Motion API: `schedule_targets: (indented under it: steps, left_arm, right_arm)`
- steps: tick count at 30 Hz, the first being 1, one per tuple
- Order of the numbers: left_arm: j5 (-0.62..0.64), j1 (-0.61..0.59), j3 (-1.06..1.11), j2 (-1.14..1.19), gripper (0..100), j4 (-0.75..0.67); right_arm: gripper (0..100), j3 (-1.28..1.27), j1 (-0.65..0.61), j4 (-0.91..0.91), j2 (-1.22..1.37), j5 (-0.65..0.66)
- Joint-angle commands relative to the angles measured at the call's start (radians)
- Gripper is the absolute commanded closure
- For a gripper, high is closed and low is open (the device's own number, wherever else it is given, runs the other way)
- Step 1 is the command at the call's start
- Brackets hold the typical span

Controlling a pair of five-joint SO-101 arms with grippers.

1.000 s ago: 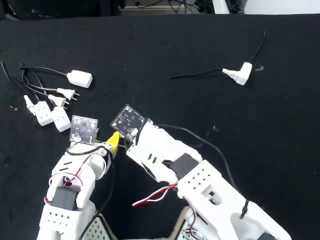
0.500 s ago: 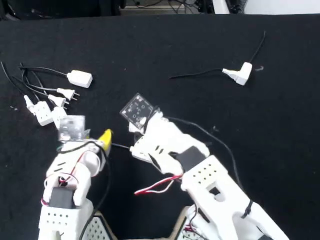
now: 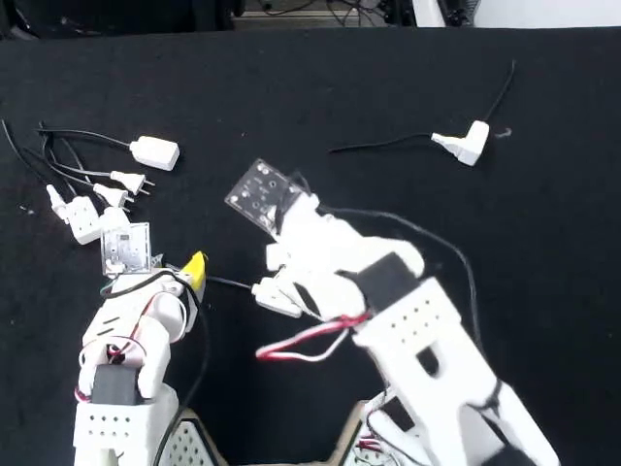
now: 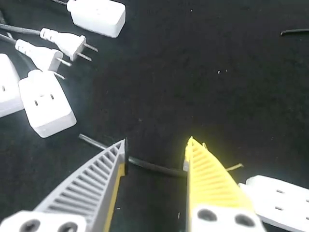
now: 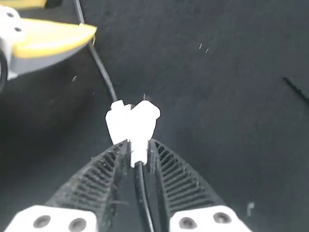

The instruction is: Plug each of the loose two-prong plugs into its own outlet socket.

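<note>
Right fingers [image 5: 96, 179] clamping plug [image 5: 133, 123], left fingers [image 4: 207, 179] open astride cord [image 4: 154, 166], arms now farther apart.

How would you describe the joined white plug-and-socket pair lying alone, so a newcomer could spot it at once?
On the black table, look far right, away from the white plugs and sockets clustered at the left. A white plug pushed into a white socket lies there alone, the pair bent at an angle, with a thin black cord from each end.

High camera looks down; wrist cameras hug table [image 3: 543, 194].
</note>
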State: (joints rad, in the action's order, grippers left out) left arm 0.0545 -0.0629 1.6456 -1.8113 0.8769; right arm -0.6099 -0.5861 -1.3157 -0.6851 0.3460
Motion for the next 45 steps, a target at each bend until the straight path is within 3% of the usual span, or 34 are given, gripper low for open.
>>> schedule_targets:
  steps: [1, 7, 13, 21, 29, 38, 45]
  left_arm:
    - [-0.011, -0.007, -0.061, 0.003, 80, 0.002]
    - [-0.015, -0.005, -0.050, 0.005, 80, 0.003]
    - [-0.118, 0.137, -0.038, 0.034, 80, 0.002]
    - [-0.206, 0.260, -0.101, 0.342, 79, -0.080]
    - [-0.199, 0.338, -0.159, 0.614, 80, -0.215]
    - [-0.183, 0.567, -0.200, 0.598, 79, -0.133]
    - [-0.175, 0.608, -0.107, 0.605, 79, -0.381]
  right_arm:
    - [98.8, 0.162, 0.026, -0.107, 0.120, 0.011]
    - [98.8, 0.213, 0.028, -0.133, 0.302, 0.003]
    - [98.8, 0.209, 0.025, -0.196, 0.314, 0.005]
    - [98.8, 0.237, 0.057, -0.264, 0.314, 0.012]
    - [98.8, 0.309, 0.350, -0.310, 0.312, 0.091]
    - [98.8, 0.308, 0.614, -0.308, 0.312, 0.227]
    - [98.8, 0.306, 0.694, -0.310, 0.312, 0.261]
